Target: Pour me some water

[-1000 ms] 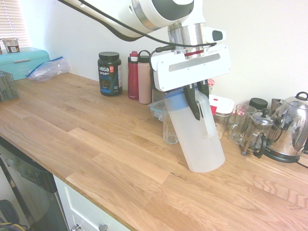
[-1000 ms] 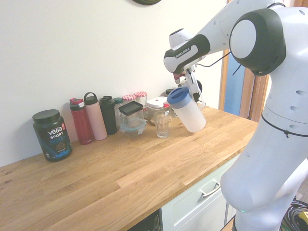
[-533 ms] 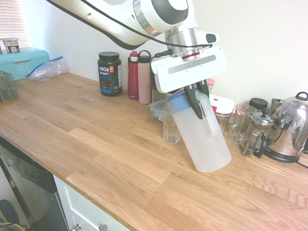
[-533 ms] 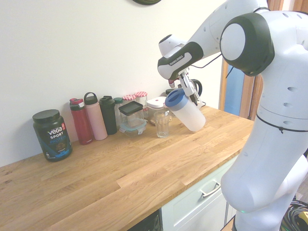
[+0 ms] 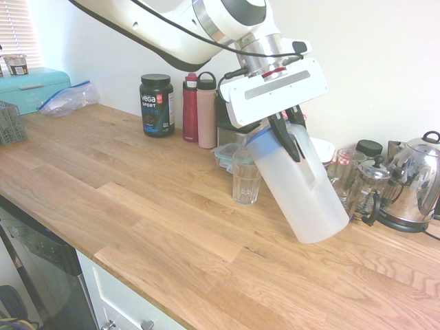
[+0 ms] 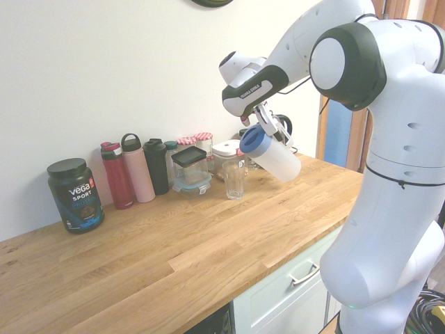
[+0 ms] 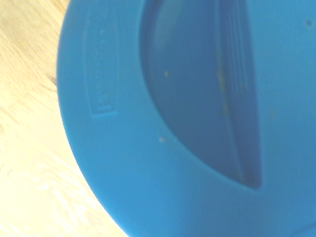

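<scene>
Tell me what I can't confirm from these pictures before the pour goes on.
- Water level in the pitcher: its frosted wall hides it in both exterior views.
- Any stream into the glass: too small to tell in either exterior view.
- Spout opening: the wrist view shows the blue lid, blurred, filling most of the picture.
- Pincer contact on the handle: fingers overlap it; the second exterior view is too small.
</scene>
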{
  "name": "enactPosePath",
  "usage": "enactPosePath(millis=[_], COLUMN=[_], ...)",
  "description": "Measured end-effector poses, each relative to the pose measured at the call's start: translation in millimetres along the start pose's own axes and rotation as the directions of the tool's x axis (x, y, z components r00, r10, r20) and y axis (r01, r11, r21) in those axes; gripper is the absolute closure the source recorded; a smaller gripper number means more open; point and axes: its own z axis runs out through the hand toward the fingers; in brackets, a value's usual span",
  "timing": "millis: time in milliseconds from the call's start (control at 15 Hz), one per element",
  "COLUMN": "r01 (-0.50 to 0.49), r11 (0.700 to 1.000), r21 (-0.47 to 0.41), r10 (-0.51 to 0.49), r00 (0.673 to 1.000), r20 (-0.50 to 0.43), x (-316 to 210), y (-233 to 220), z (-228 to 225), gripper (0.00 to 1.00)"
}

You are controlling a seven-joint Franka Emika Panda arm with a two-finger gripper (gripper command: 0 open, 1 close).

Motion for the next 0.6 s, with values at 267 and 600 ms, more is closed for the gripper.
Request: enactPosePath(millis=[267,600], r01=[0.039,0.076], r11=[0.996,0.986], r21=[-0.075,-0.149], r10=[-0.036,-0.067], r00=[0.999,0.995], r20=[0.038,0.070], x=[5.0,12.8], y=[-10.2,-29.0], z=[-7.2,-17.4], gripper=[1.00,1.00])
